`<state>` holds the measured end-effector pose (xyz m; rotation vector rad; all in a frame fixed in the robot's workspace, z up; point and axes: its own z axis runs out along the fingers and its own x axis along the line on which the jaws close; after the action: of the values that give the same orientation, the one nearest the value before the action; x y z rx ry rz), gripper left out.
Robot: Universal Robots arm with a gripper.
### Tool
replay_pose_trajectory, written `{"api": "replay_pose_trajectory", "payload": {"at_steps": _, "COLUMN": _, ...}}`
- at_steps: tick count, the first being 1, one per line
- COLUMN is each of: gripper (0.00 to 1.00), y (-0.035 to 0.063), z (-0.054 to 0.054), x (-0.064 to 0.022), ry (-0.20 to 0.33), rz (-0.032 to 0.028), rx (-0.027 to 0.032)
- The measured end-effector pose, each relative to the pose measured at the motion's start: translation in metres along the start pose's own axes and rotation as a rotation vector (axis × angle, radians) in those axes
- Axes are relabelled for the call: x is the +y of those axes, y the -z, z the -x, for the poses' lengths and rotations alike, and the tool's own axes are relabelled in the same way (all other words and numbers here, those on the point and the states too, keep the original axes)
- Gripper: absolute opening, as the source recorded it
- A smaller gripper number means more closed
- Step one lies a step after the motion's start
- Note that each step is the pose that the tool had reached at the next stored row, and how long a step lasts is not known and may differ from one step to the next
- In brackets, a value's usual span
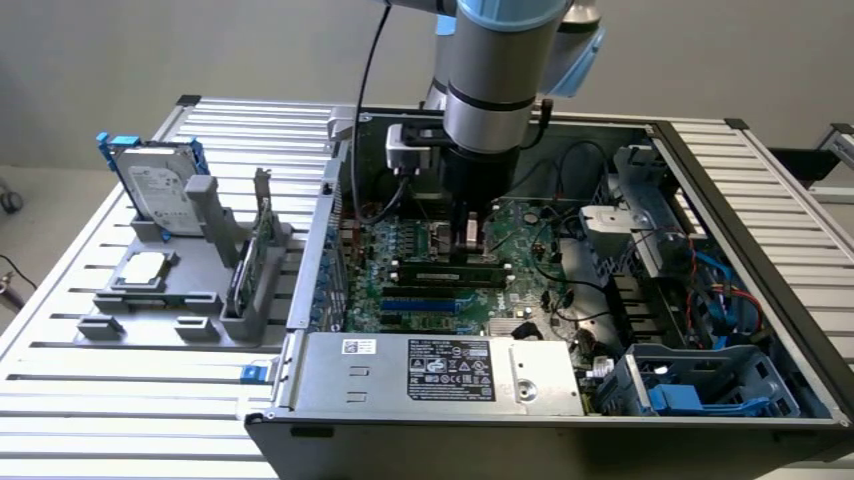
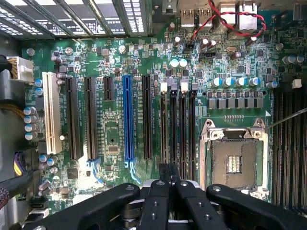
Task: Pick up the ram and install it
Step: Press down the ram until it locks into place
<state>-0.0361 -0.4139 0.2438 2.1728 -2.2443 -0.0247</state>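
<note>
A green motherboard (image 2: pixel 115 129) fills the open grey computer case (image 1: pixel 747 200), dotted with silver-topped capacitors and tiny dark chips. Long black slots (image 2: pixel 73 120) run across it in parallel rows; one slot is bright blue (image 2: pixel 127 120) and another is white (image 2: pixel 52 112). The processor socket (image 2: pixel 235 160) is framed in silver metal with a dark centre. Red and black twisted wires (image 2: pixel 230 21) loop near the board's edge. The gripper (image 2: pixel 169 179) is matte black. The arm (image 1: pixel 501 50) above it is silver-grey with light blue caps. The desk (image 1: pixel 160 340) is pale ribbed aluminium. On a grey stand (image 1: pixel 174 290) sit a silver hard drive in a blue frame (image 1: pixel 154 185), a silver square chip (image 1: pixel 144 266) and a thin green board (image 1: pixel 254 250).
</note>
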Motion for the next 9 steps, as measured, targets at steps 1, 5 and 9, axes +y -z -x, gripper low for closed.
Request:
{"api": "replay_pose_trajectory", "payload": {"at_steps": 1, "gripper": 0.11, "y": -0.0011, "z": 0.0002, "x": 0.0005, "ry": 0.0, "rz": 0.0, "rx": 0.0001}}
{"api": "replay_pose_trajectory", "payload": {"at_steps": 5, "gripper": 0.11, "y": -0.0053, "z": 0.0024, "x": 0.0009, "ry": 0.0, "rz": -0.0001, "rx": 0.0001}}
{"api": "replay_pose_trajectory", "payload": {"at_steps": 9, "gripper": 0.11, "y": -0.0076, "z": 0.0038, "x": 0.0008, "ry": 0.0, "rz": -0.0003, "rx": -0.0002}}
